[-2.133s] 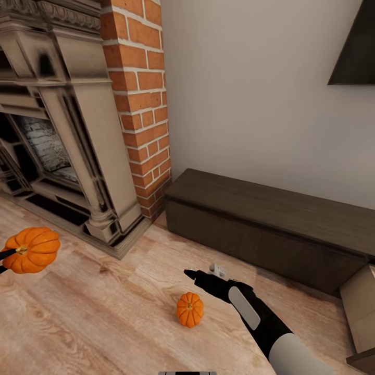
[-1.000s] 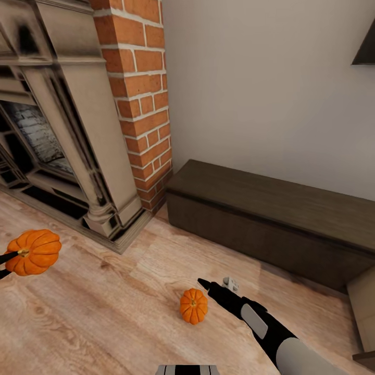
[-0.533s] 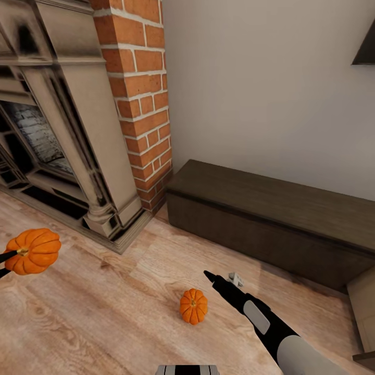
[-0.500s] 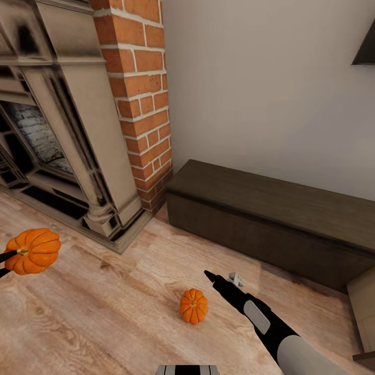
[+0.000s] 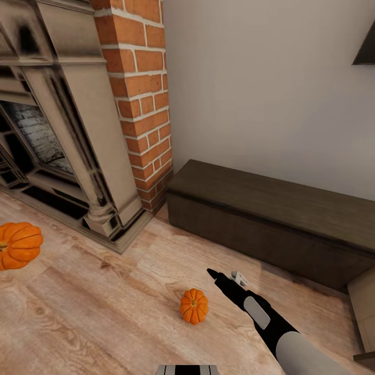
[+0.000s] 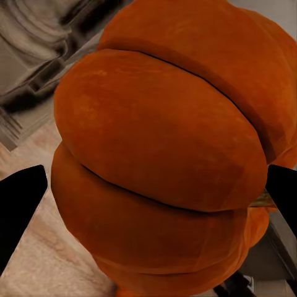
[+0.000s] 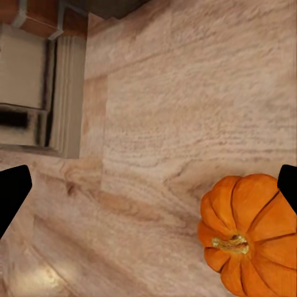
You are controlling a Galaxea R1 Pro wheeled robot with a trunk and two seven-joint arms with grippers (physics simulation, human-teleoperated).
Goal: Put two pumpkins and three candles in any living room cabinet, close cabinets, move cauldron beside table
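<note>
Orange, ribbed, two items. Item one: pumpkin on the floor (image 5: 194,306), stem up, resting on pale wood planks roughly midway between the fireplace (image 5: 62,135) base and the cabinet (image 5: 271,229). My right gripper (image 5: 213,274) hangs just beside it, fingers pointing away from me; from those tips the pumpkin lies at about seven o'clock, near but not touching. In my right wrist view it sits off to one side of the spread fingers, not between them — so I judge the hand must shift toward it before closing. Its upright stem marks the long axis; a grasp across the ribs looks sensible.

Item two: held pumpkin (image 6: 167,148), pinched between my left gripper's (image 6: 148,185) black fingers, seen at nine o'clock in the head view.

Cabinet: dark brown, long, low, fronts shut, at one o'clock from the loose pumpkin. Right arm is clearly the nearer.
</note>
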